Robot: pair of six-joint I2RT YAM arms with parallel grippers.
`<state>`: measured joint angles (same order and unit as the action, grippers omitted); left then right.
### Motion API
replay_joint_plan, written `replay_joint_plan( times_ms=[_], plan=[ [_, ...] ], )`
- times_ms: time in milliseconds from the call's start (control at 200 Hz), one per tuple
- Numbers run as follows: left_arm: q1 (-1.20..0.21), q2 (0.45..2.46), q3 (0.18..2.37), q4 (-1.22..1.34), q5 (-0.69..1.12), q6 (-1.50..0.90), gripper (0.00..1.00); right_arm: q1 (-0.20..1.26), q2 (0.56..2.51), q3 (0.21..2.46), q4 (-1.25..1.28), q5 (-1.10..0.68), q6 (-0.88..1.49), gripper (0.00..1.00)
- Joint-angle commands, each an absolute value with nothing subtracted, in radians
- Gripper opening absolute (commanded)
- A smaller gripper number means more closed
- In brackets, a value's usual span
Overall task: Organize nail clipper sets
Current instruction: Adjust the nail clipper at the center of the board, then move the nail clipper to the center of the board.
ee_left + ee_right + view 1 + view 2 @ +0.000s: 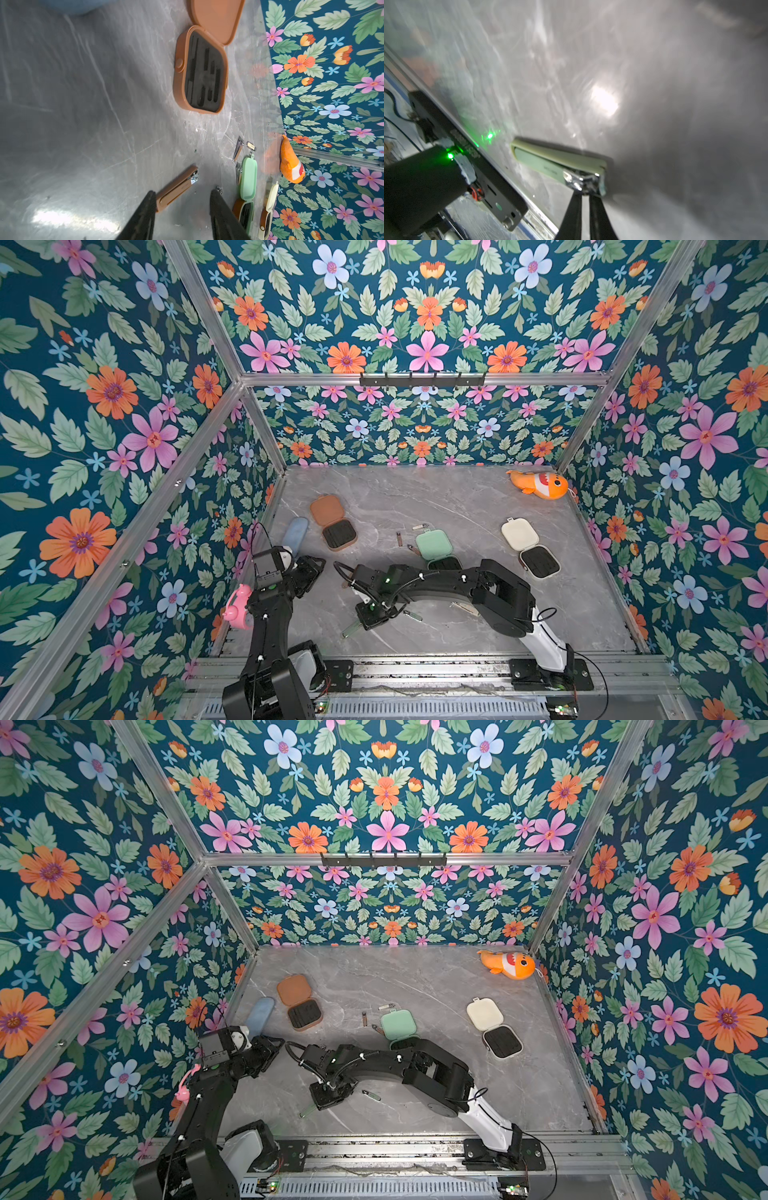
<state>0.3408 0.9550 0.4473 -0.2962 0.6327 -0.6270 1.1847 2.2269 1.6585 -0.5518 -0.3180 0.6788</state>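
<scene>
Three hinged cases lie open on the grey table, each showing a black tray: brown [332,522], mint green [434,545] and cream [528,547]. My left gripper [182,194] is part open, well above the table. A brown nail clipper [177,187] lies on the table below its fingers. My right gripper [585,193] is shut on the metal head of a pale green nail clipper [550,161], which sticks out of it near the front edge [352,629]. Slim metal tools [400,538] lie loose beside the mint case, and others [412,616] under the right arm.
A pale blue oblong case [295,535] lies just beyond the left gripper. A pink alarm clock [237,608] stands at the left wall and an orange fish toy [540,485] in the far right corner. A metal rail [415,672] runs along the front edge.
</scene>
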Motion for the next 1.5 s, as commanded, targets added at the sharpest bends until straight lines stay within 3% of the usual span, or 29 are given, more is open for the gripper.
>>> replay_joint_plan(
  times_ms=[0, 240, 400, 520, 655, 930, 1150, 1495],
  plan=[
    [0.326, 0.939, 0.428, -0.314, 0.629, -0.652, 0.42, 1.163, 2.254, 1.682, -0.528, -0.295, 0.701, 0.13],
    [0.258, 0.91, 0.398, -0.342, 0.575, -0.677, 0.42, 1.154, 2.355, 1.867, -0.605, -0.318, 0.652, 0.14],
    [0.168, 0.858, 0.367, -0.382, 0.497, -0.709, 0.56, 1.138, 2.333, 1.843, -0.593, -0.321, 0.668, 0.14],
    [0.071, 0.829, 0.374, -0.439, 0.397, -0.726, 0.61, 1.123, 2.21, 1.693, -0.52, -0.302, 0.682, 0.24],
    [-0.054, 0.826, 0.4, -0.5, 0.278, -0.748, 0.62, 1.12, 2.047, 1.512, -0.456, -0.282, 0.685, 0.36],
    [-0.31, 0.793, 0.433, -0.657, 0.04, -0.844, 0.61, 1.12, 1.821, 1.258, -0.386, -0.27, 0.712, 0.45],
    [-0.466, 0.817, 0.435, -0.738, -0.061, -0.92, 0.62, 1.119, 1.758, 1.214, -0.375, -0.276, 0.704, 0.46],
    [-0.569, 0.93, 0.395, -0.663, -0.049, -0.95, 0.55, 1.12, 1.766, 1.218, -0.37, -0.28, 0.703, 0.45]
  ],
)
